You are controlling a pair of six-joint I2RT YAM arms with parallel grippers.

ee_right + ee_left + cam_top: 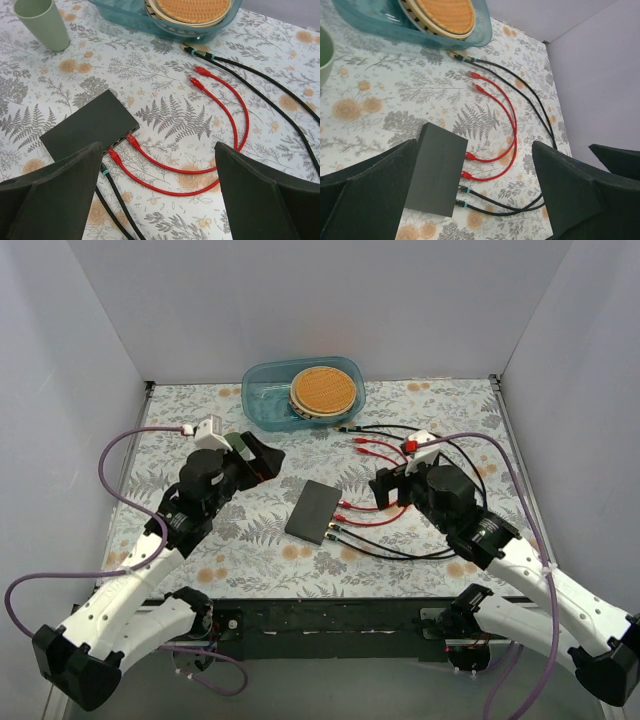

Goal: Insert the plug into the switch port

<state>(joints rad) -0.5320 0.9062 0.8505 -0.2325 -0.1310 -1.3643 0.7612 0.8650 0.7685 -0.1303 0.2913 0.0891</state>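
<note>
The dark grey switch point(313, 511) lies flat mid-table. Two red cables and two black cables run into its right side. The red cables' free plugs point(358, 446) and two free black plugs point(343, 427) lie near the basin. My left gripper point(262, 462) is open and empty, above the table left of the switch. In the left wrist view point(475, 200) the switch point(437, 175) and a plugged red plug point(469, 156) show between the jaws. My right gripper point(385, 487) is open and empty, right of the switch. The right wrist view point(157, 195) shows the switch point(90, 127) and free red plugs point(201, 71).
A blue plastic basin point(262, 390) holding a woven round plate point(323, 390) stands at the back centre. A green cup point(42, 22) stands left of it, mostly hidden behind my left gripper in the top view. White walls enclose the floral table on three sides.
</note>
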